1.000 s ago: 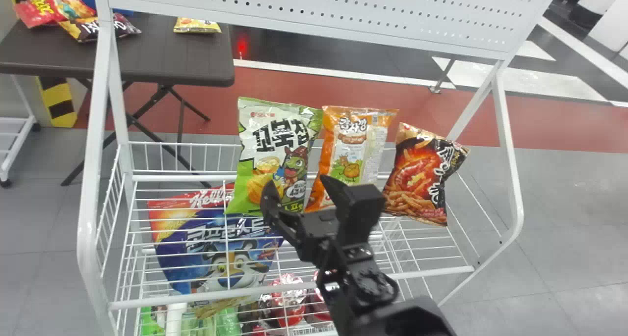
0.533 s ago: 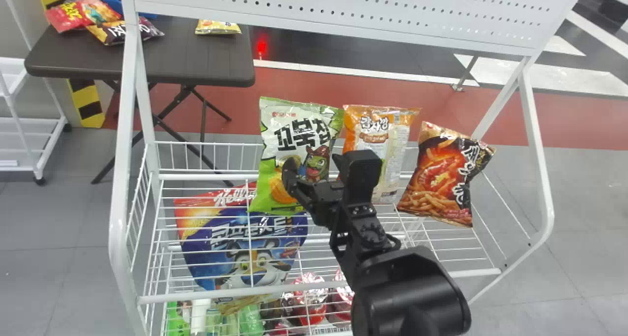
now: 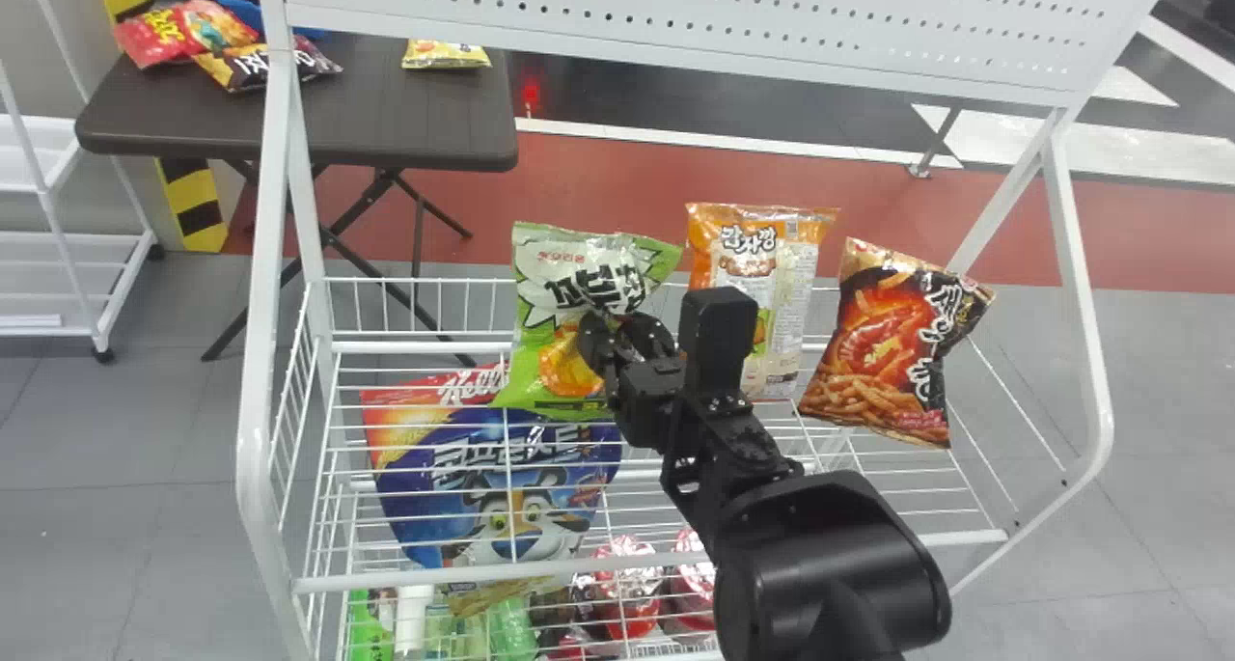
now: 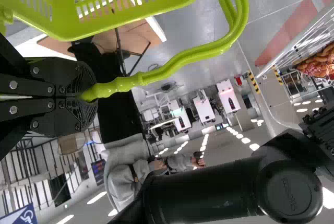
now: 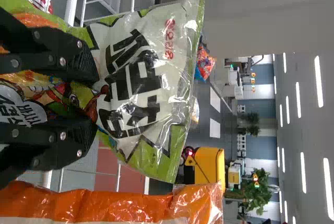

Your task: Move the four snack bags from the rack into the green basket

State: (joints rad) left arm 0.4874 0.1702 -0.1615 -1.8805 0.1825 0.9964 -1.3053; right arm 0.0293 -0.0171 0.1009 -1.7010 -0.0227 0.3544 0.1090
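Green-and-white, a glossy plastic snack bag [image 3: 550, 275] stands roughly upright at the white wire rack [image 3: 256, 449], its front buckled where the black right tool [image 3: 617, 338] has hold of it. The two flat fingers are drawn in on the bag around its middle, a fold of film pinched between them, as the right wrist view shows. The bag's printed upper part sticks out past the fingertips.

Just beside it, on the robot's right, an orange plastic snack bag [image 3: 791, 304] with a pale printed panel stands upright, and farther right a black-and-red snack bag [image 3: 873, 343] leans at a tilt. To the left and lower, a large blue-and-red bag [image 3: 531, 497] shows through the white wires. Beneath it are shiny red packages [image 3: 627, 593].

In the left wrist view, the black left tool [image 4: 83, 97] is narrow, closed on the curved lime-green plastic handle [image 4: 180, 59] of the green basket [image 4: 62, 4], whose slatted wall is near the fingers.

Behind the rack is a dark brown worktop [image 3: 415, 121] on folding legs. It carries a red bag [image 3: 150, 39], a dark-and-yellow bag [image 3: 246, 68] and, set apart from those, a small yellow bag [image 3: 446, 56].
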